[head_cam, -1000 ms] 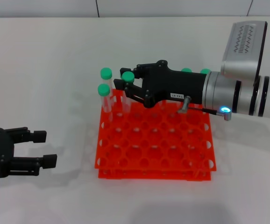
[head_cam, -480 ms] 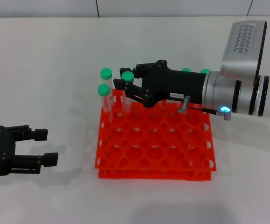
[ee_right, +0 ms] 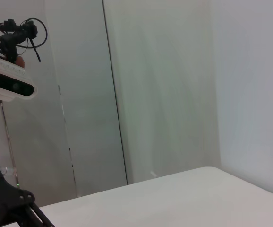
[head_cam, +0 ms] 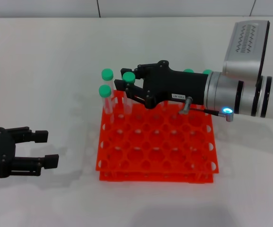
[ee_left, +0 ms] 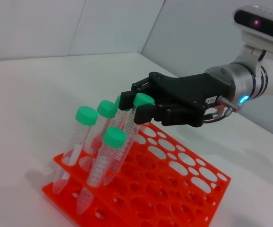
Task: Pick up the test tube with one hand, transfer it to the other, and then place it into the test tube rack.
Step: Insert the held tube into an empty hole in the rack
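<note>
The orange-red test tube rack [head_cam: 155, 151] stands at the table's middle. My right gripper [head_cam: 125, 78], black with a white sticker, reaches over the rack's far left part and is shut on the test tube [head_cam: 127, 101] just under its green cap. The tube stands nearly upright with its lower end in a back-row hole. In the left wrist view the same gripper [ee_left: 134, 101] holds the tube [ee_left: 129, 135] above the rack [ee_left: 183, 189]. My left gripper [head_cam: 44, 149], unlabelled black, is open and empty above the table, left of the rack.
Two more green-capped tubes [head_cam: 107, 94] stand in the rack's far left corner, next to the held one, and two green caps [head_cam: 188, 72] show behind the right wrist. The right wrist view shows walls, bare table and part of my left arm with its gripper and wrist camera [ee_right: 9, 84].
My left gripper has barely moved. The right gripper and the tube have barely moved.
</note>
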`<action>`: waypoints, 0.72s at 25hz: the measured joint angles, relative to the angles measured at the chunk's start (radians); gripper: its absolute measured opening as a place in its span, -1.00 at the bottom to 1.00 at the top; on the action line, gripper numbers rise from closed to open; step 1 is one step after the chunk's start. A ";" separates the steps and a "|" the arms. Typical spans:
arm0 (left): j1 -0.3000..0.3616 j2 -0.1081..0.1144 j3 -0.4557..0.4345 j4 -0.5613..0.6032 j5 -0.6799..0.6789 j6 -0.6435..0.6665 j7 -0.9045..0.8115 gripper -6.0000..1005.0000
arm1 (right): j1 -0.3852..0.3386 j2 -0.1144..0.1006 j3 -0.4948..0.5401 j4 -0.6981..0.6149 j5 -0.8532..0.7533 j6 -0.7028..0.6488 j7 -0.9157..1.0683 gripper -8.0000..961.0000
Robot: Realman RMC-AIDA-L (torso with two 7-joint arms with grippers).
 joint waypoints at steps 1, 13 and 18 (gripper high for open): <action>0.000 0.000 0.000 0.000 0.000 0.000 0.000 0.72 | 0.000 0.000 0.000 0.000 0.000 0.000 0.001 -0.40; 0.000 0.000 0.000 0.000 0.000 0.000 0.000 0.72 | 0.000 0.000 0.000 0.000 0.000 -0.005 0.004 -0.38; 0.000 0.000 0.000 0.000 0.000 0.000 0.000 0.72 | 0.000 0.000 0.000 0.000 0.000 -0.009 0.004 -0.37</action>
